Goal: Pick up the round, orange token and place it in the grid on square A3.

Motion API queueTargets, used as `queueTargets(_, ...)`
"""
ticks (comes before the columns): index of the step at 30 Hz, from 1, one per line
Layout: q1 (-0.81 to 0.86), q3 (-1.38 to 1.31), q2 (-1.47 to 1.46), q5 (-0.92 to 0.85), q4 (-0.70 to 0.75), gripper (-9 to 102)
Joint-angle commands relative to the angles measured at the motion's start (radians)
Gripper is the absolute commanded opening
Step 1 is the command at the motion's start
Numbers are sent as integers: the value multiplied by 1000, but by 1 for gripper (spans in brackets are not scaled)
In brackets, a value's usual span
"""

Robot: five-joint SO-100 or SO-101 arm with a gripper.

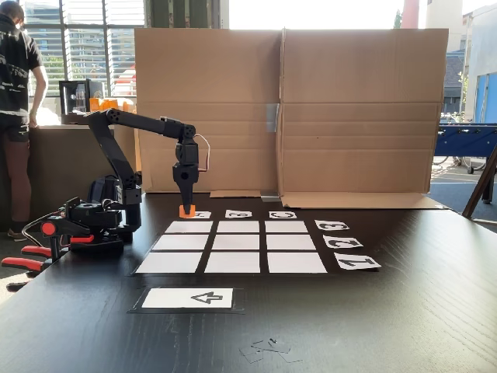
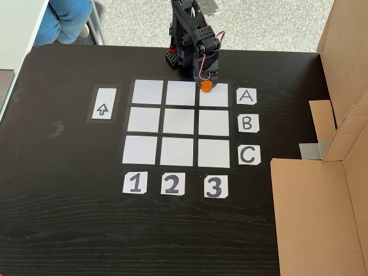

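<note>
Lowering the token (image 2: pixel 206 86) is judged to be the step in hand: it is held between the closed fingers of the claw (image 2: pixel 206 84), at the far edge of square A3 (image 2: pixel 215 98), the grid (image 2: pixel 179 122) corner beside the A card (image 2: pixel 246 96) and in line with the 3 card (image 2: pixel 215 186). A slight shift toward the cell's middle is advised before release, and the fingers are best opened only once the token is seated flat. From left to right, a person (image 1: pixel 15 93) is seen standing by the window, an arrow card (image 1: pixel 189 298) lies on the dark surface (image 1: pixel 404 318), and cardboard walls (image 1: pixel 357 109) close off the back.
</note>
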Motion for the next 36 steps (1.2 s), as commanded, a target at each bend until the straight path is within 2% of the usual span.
queueTargets(1,-23,-44,-37,6,-23,0)
queueTargets(15,-63,-34,-124,18,-54,0)
queueTargets(20,-61,-20,-129,48,-37,10)
queueTargets(22,-57,-8,-124,57,-31,25)
queueTargets(26,-57,2,-123,58,-6,37)
queueTargets(31,-55,9,-118,58,-5,47)
queueTargets(36,-37,-3,-75,74,-5,51)
